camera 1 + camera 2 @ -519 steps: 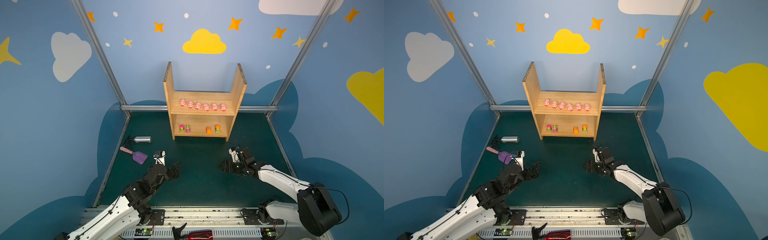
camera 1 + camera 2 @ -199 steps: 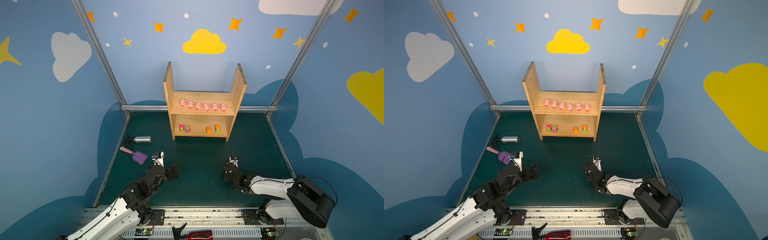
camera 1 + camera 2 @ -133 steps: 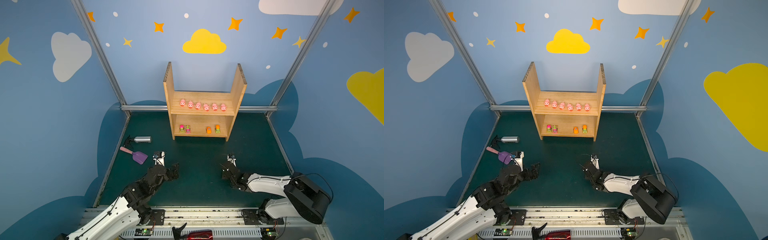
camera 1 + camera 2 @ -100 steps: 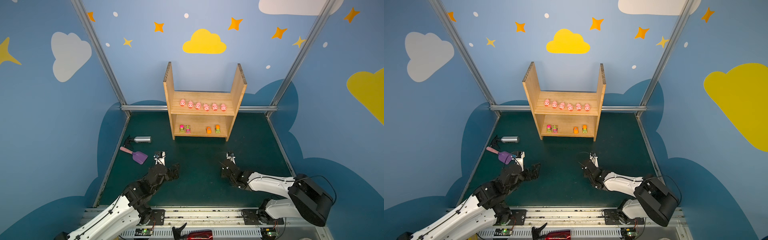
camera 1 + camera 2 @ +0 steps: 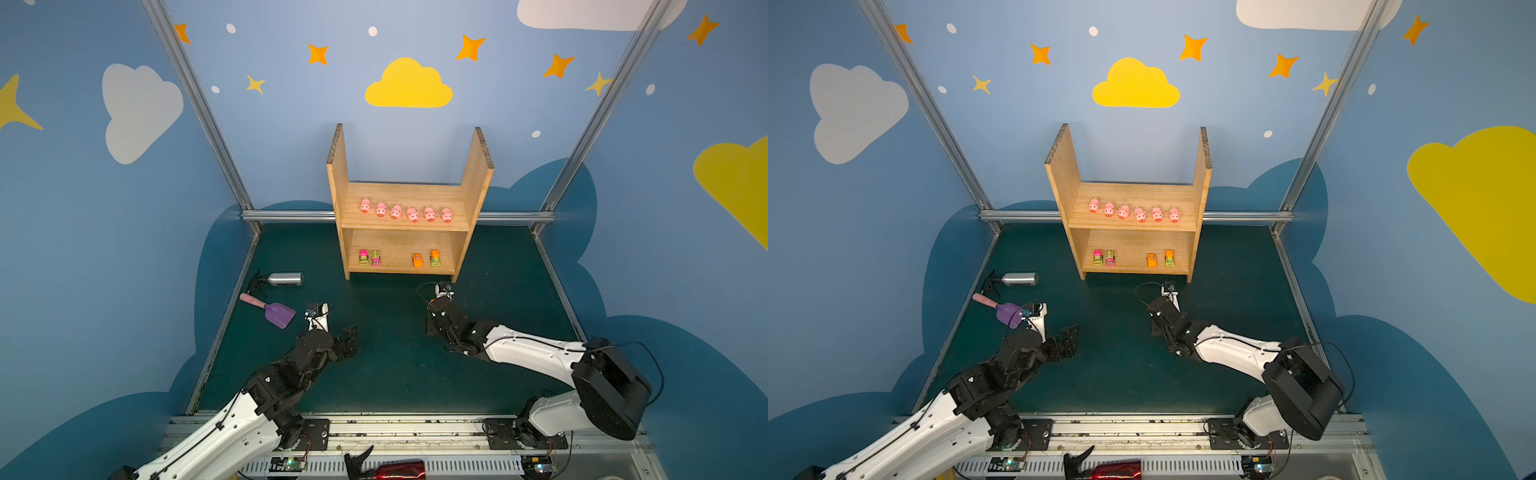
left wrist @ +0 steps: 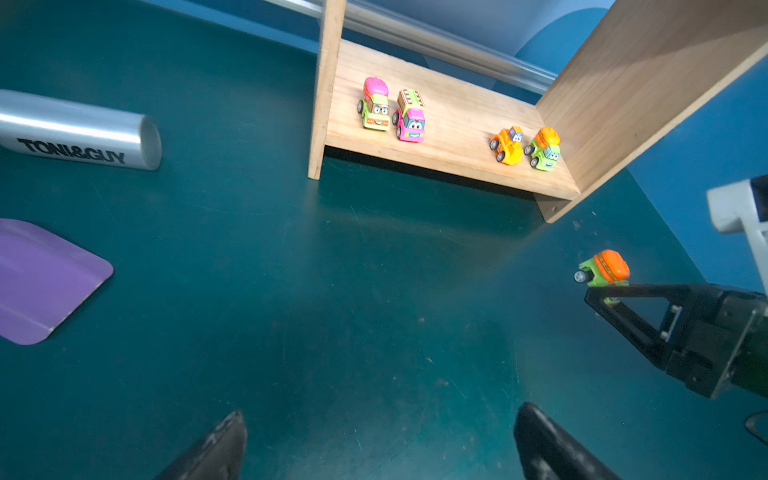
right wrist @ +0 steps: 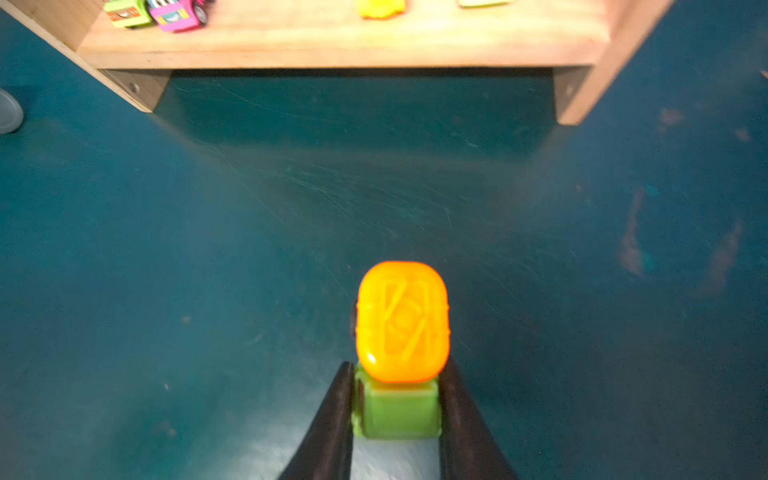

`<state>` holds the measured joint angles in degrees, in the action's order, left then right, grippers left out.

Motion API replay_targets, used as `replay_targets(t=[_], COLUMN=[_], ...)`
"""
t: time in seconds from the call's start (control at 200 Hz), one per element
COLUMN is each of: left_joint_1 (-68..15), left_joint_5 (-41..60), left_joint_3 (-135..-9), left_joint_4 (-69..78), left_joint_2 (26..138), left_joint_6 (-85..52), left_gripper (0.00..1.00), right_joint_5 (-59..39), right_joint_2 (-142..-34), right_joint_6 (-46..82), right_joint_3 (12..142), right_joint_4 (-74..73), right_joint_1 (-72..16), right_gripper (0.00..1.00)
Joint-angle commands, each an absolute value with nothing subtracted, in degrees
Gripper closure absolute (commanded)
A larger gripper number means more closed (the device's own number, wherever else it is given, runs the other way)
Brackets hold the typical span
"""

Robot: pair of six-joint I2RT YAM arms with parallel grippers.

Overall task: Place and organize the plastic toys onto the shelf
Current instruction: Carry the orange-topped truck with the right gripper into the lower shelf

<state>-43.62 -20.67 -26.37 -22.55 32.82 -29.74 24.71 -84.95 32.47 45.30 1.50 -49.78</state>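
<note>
— What are the right jaws doing?
— They are clamping shut on a small green truck with an orange drum (image 7: 402, 345), pinching its green body from both sides while the drum is sticking out past the tips
— Where is that truck?
— It is being held well above the dark green surface (image 5: 386, 374), just near of the shelf (image 5: 338, 178) and in front of its right side panel. Its wheels are not touching the surface
— And the left jaws?
— They are standing wide open with nothing between them, hovering over the surface left of the middle, just right of the purple scoop (image 5: 279, 313)
— What is the shelf carrying?
— Six pink pigs (image 5: 412, 215) are standing in a row along the upper board. On the lower board a green truck with a pink top (image 5: 363, 257) and a pink truck (image 5: 375, 257) are sitting side by side at the left, and an orange car (image 5: 417, 260) and another green-and-orange truck (image 5: 435, 257) are sitting together at the right
— Anything else lying about?
— A silver bottle (image 5: 286, 278) is lying on its side far of the scoop, near the left edge of the surface
</note>
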Motion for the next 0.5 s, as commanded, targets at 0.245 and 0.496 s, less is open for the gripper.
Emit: replay_targets(t=[0.245, 0.496], left_joint_1=[-43.0, -42.5], left_joint_5=[-24.3, -26.4], left_joint_3=[-24.3, -23.6], left_joint_4=[-22.1, -22.0], left_joint_2=[31.6, 30.1], left_joint_6=[-28.8, -28.5], left_gripper=[0.00, 0.00], right_joint_5=[23.4, 22.6], right_joint_2=[-96.3, -107.5], right_joint_6=[25.2, 21.6], right_joint_3=[62.0, 75.4], right_joint_4=[4.3, 5.0], right_joint_1=[-48.5, -46.2], right_gripper=[0.73, 0.73])
